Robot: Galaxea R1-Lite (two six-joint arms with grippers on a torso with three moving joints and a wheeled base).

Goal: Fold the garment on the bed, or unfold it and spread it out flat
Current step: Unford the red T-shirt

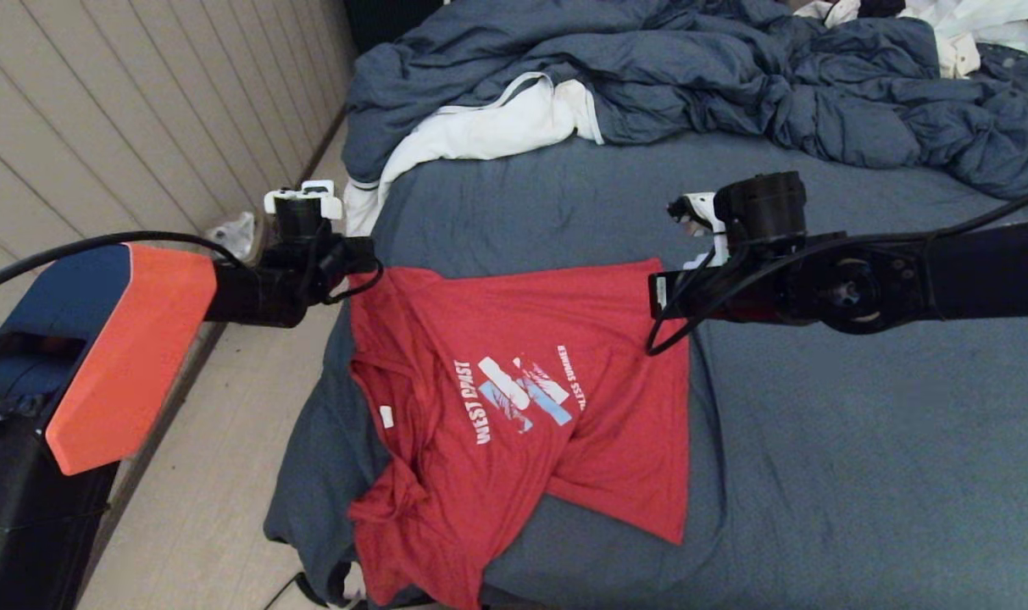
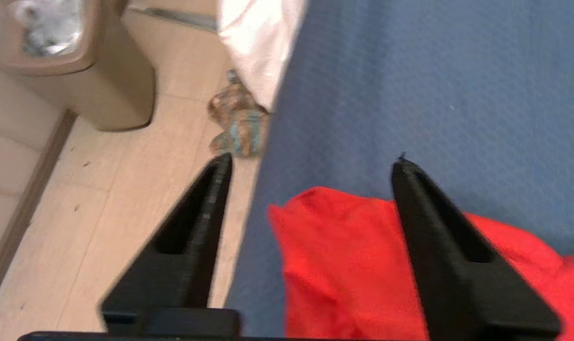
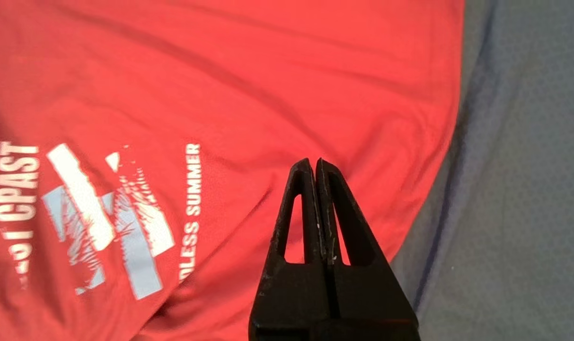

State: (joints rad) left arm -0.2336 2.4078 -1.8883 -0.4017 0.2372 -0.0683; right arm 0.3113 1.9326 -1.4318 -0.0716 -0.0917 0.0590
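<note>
The red T-shirt (image 1: 463,313) lies on the blue-sheeted bed (image 1: 819,440) near its left edge, "WEST COAST" print up. Its near part is rumpled and hangs over the bed's front edge. A small white neck tag (image 1: 386,416) shows. My left gripper (image 2: 313,161) hovers open over the shirt's far left corner (image 2: 343,265), at the bed's edge, with nothing between its fingers. My right gripper (image 3: 314,162) is shut and empty. It hangs above the shirt (image 3: 268,71) close to its right edge. In the head view, the left gripper (image 1: 310,254) and the right gripper (image 1: 675,288) flank the shirt's far edge.
A rumpled blue duvet (image 1: 734,76) is heaped across the back of the bed, with a white cloth (image 1: 480,131) beneath it at the left. Left of the bed are wooden floor (image 1: 208,474), a beige bin (image 2: 78,61) and a crumpled item (image 2: 237,123).
</note>
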